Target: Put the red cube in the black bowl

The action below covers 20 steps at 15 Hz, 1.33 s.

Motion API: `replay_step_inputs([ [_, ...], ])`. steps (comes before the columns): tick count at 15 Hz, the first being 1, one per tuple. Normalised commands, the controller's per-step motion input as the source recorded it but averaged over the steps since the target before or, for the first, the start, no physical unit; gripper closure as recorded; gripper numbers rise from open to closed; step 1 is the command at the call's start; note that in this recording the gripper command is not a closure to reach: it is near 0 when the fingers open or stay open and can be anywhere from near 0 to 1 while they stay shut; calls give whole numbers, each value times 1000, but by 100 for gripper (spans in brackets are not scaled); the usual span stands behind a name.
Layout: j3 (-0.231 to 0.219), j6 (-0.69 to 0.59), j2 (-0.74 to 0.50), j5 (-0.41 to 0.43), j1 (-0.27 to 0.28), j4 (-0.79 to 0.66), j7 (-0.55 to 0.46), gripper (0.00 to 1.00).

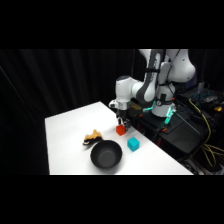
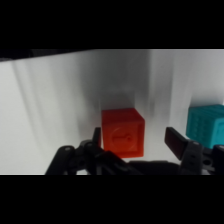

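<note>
Low over the table, gripper (image 2: 132, 137) with fingers spread wider than the red cube (image 2: 123, 132), one finger (image 2: 96, 137) on each side; contact unclear, seemingly a gap on one side. Cube sits on the white table (image 1: 65, 130), cyan cube (image 1: 133, 144) near, black bowl (image 1: 106, 154) nearby. Cube face shows an embossed mark, unreadable.
</note>
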Motion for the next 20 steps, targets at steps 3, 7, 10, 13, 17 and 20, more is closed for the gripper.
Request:
replay_step_inputs([
  [3,153,238,214,-29,-202,104,-159,0],
  [7,107,159,259,-122,-164,218,-84,100],
  [10,1,44,128,-181,-70,200,29,100],
  [13,-188,-99,-53,-259,84,93,148,100],
  [17,-212,-261,-145,-231,145,56,187,100],
  [20,-238,-574,-404,-283,262,52,313,100],
])
